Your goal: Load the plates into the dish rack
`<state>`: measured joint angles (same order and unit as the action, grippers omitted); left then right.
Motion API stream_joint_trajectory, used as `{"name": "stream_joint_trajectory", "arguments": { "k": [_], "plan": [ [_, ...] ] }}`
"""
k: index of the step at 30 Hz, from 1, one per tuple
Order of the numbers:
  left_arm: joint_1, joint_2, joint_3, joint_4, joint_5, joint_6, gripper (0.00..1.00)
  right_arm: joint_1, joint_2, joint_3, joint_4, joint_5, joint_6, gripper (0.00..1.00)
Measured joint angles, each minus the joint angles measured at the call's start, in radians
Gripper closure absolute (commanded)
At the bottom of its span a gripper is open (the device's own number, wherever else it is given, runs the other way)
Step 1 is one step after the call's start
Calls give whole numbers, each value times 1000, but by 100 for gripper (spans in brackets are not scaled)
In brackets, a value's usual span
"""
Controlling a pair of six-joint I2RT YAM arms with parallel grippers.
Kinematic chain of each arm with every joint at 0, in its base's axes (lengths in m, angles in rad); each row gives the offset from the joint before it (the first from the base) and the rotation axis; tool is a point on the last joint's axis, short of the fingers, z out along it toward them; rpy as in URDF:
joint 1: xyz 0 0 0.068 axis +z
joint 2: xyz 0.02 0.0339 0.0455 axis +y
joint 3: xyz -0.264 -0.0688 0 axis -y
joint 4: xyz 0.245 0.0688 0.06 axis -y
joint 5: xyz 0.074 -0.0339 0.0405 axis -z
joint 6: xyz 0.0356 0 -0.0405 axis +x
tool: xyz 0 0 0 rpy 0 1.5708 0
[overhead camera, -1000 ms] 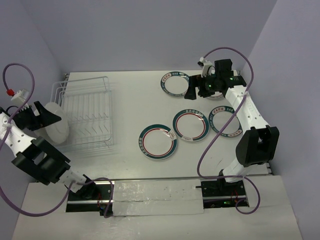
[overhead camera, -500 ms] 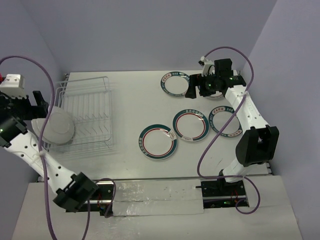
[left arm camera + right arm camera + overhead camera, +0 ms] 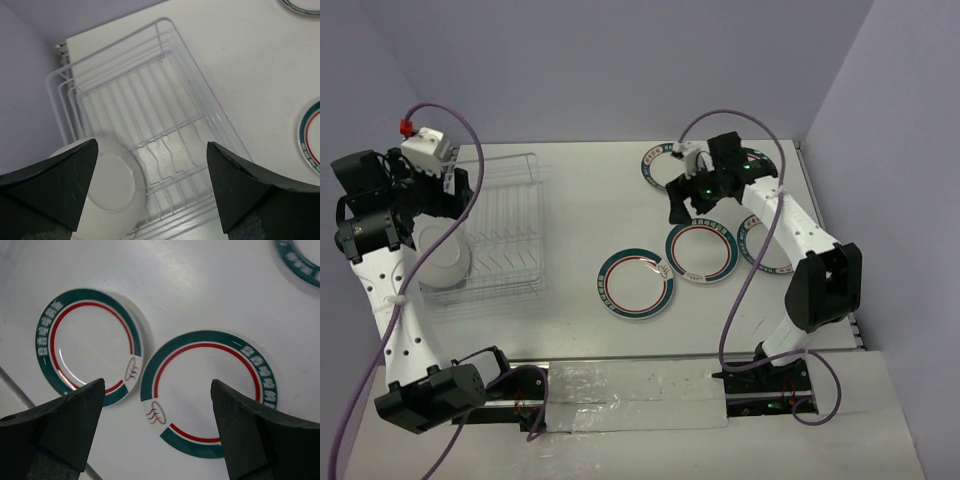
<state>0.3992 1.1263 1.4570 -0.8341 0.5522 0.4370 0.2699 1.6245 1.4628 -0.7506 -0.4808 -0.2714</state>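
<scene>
Table (image 3: 590,200): the dish rack (image 3: 505,225) sits on the left side, long axis running away from the arm bases, slot wires along it.

Racked plate (image 3: 114,181): white underside showing, at the rack's near-left end. It looks leaned rather than upright; can't confirm it's seated in a slot.

The other plates lie flat, face up, on the right half, well apart from the rack:
- near plate (image 3: 635,283)
- centre plate (image 3: 701,250), just beside it
- far plate (image 3: 666,165)
- fourth plate (image 3: 772,243), partly under the right arm
- maybe one more behind that arm, can't tell

Left gripper (image 3: 152,145): above the rack, jaws spread wide, nothing between them.

Right gripper (image 3: 157,386): also spread and empty, hovering beyond the seam between near plate and centre plate.

Judgement: the right arm is much nearer, so the next pick is its job. Round plates give no axis to align. They lie flat, so one finger must get under a rim. Risk is nudging the neighbour.
</scene>
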Motion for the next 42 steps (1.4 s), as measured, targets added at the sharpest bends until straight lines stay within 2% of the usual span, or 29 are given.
{"name": "stream_joint_trajectory", "arguments": {
  "k": [2,9,18,30,42],
  "plan": [
    [-39,16,-9,-14,2,2,1,68,21,0,-17,-11,-55,14],
    [-123,34,-94,-43,31,-11,1,267,212,0,-36,-18,-158,20],
    [-189,33,-135,-45,31,-39,1,283,436,52,-40,-17,-173,23],
    [-246,32,-152,-35,10,-67,1,282,451,98,-55,-21,-191,25],
    [-262,33,-153,-22,0,-87,1,282,362,110,-77,-29,-190,24]
  ]
}}
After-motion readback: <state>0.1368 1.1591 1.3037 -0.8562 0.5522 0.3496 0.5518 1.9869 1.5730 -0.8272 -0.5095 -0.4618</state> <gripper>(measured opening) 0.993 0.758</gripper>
